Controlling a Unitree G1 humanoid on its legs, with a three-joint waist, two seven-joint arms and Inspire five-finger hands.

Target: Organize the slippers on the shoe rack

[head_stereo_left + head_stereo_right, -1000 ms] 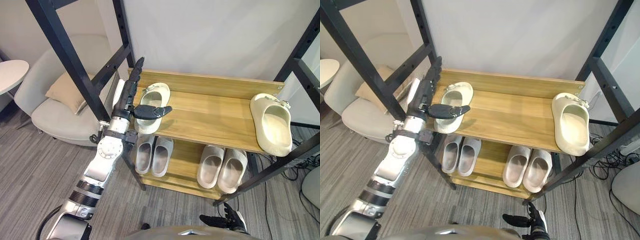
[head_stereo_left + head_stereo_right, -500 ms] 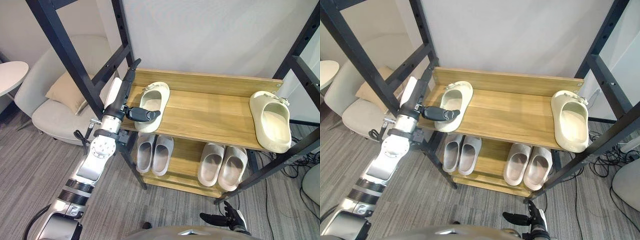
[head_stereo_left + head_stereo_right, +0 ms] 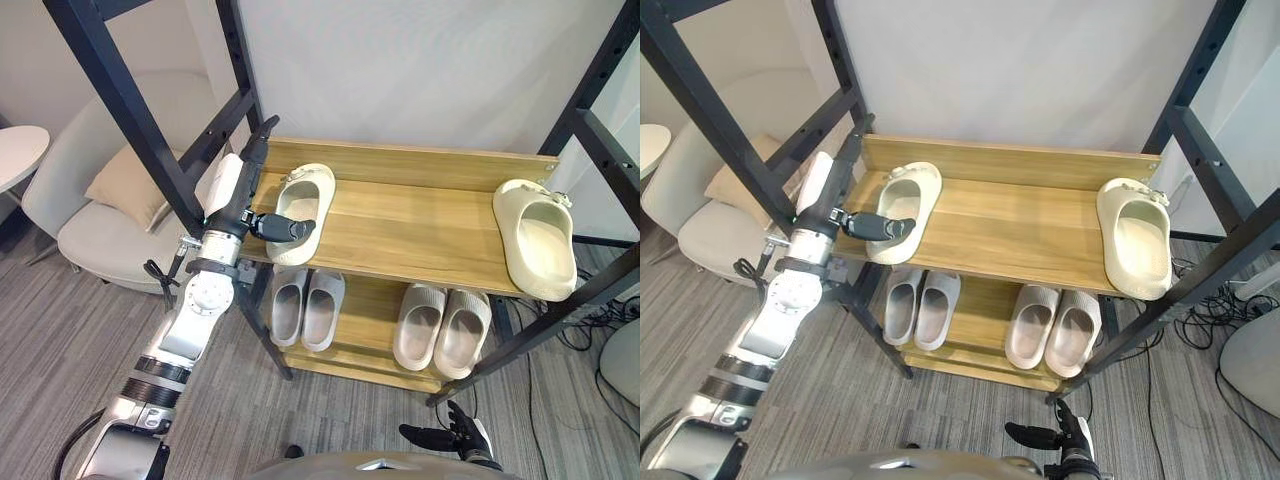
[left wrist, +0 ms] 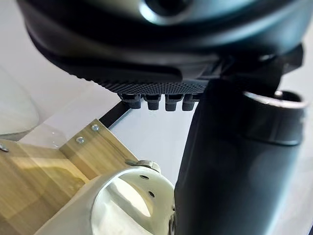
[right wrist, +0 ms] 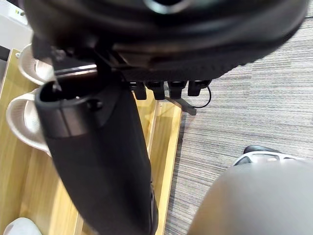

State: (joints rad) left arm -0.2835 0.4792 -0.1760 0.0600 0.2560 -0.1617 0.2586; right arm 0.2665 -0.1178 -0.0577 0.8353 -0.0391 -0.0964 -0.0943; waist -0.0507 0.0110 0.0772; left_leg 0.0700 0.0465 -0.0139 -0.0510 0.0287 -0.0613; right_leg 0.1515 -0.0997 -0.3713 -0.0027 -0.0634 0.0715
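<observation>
A wooden shoe rack (image 3: pixel 410 225) stands before me. On its top shelf lie two cream slippers: one (image 3: pixel 305 195) at the left end, the other (image 3: pixel 535 240) at the right end. My left hand (image 3: pixel 240 195) is at the shelf's left edge, open, with straight fingers pointing toward the wall. Its thumb (image 3: pixel 285 228) rests across the near end of the left slipper (image 4: pixel 112 205). The lower shelf holds two grey pairs (image 3: pixel 305 305) (image 3: pixel 440 325). My right hand (image 3: pixel 450 437) hangs low in front of the rack, open and holding nothing.
Black frame posts (image 3: pixel 130 110) cross close to my left arm and slant past the rack's right end. A light armchair with a beige cushion (image 3: pixel 120 185) and a round white table (image 3: pixel 20 150) stand to the left. Cables (image 3: pixel 600 330) lie on the floor at right.
My left hand has drawn back toward the shelf's left edge. Its thumb has slid from the middle of the left slipper to that slipper's near end. The right hand has not moved.
</observation>
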